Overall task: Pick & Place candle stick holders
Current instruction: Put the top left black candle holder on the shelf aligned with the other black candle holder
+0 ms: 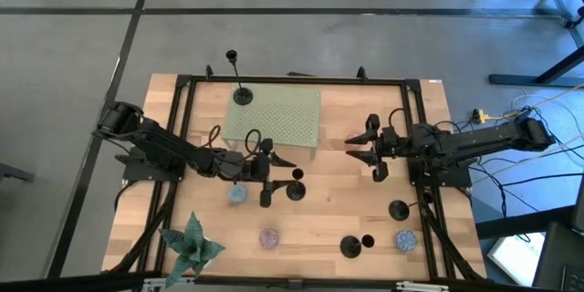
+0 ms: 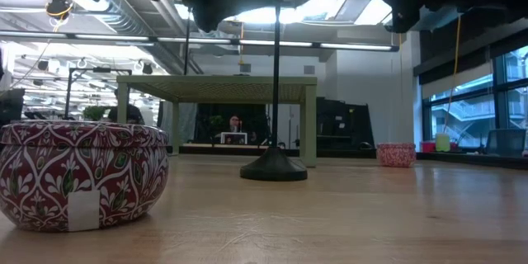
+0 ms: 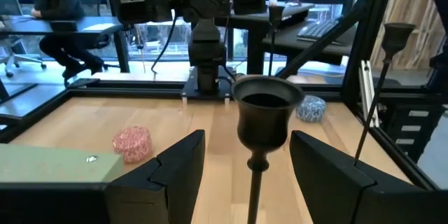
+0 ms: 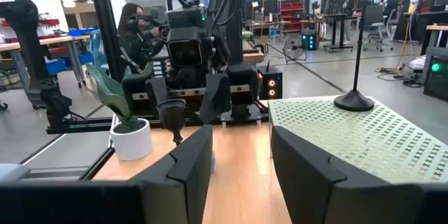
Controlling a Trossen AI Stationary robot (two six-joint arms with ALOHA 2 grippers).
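Grasp stage, by the look of it, not yet closed. In the middle of the high view, reaching in from the left with the left pincer (image 1: 266, 175) spread wide, just beside one candlestick holder (image 1: 297, 189) standing upright on the tabletop (image 1: 319, 228). From the left wrist, the holder's cup (image 3: 264, 110) framed between the two fingers (image 3: 178, 164), clear gaps on both sides, nothing touching.

Toward the upper left of centre, a second holder (image 1: 242, 96) standing on the green perforated platform (image 1: 292, 114), probably the drop-off. At lower right, two more holders (image 1: 399, 210) on the bare wood, well apart from both arms. At right of centre, the right pincer (image 1: 372, 151) waiting, also spread open and empty.

Next, most likely: ease forward until the thin stem sits between the pads, close gently, lift straight up to keep the tall piece from tipping, then carry toward the platform.
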